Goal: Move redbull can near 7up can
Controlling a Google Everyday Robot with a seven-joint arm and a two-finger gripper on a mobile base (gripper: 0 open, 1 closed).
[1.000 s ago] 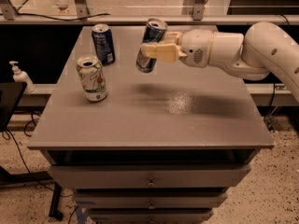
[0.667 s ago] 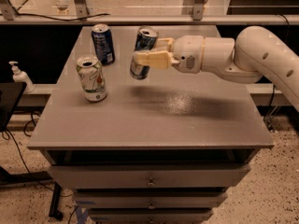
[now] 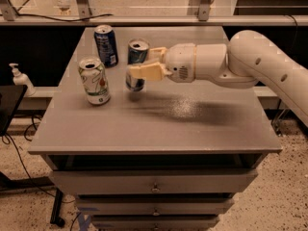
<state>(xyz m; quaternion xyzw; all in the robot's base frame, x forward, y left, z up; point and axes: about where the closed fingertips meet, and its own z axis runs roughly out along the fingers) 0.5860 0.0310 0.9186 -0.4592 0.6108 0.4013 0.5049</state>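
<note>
Three cans: the slim redbull can (image 3: 137,53), the 7up can (image 3: 95,81) and a wider dark blue can (image 3: 106,44) share the left half of the grey bench (image 3: 159,129)
Tool: the tool (image 3: 141,64) reaches in from the right on a white arm (image 3: 250,61); its two tan fingers (image 3: 144,72) are closed across the redbull can's middle, one in front and one behind
Redbull can: gripped, roughly upright with a slight lean, base low over the bench; I cannot tell whether it touches the surface. It is just right of the 7up can with a clear gap between them, and in front of the dark blue can
7up can: upright near the left edge, standing free, silver top showing
Dark blue can: upright at the back, behind the other two and apart from them
Handling: probably a thin-walled metal can, light if empty, smooth and slippery on its sides, easy to dent under a hard squeeze; tall and narrow, so it should tip readily if set down off-level
Where to hold: around the mid-body, as now, with the pads flat on opposite sides; this keeps the weight balanced and the rim free
Step in hand: likely the last stretch, lowering it beside the 7up can and letting go
Risk: a nudge leftwards could knock the 7up can; releasing while the can leans could topple it
</note>
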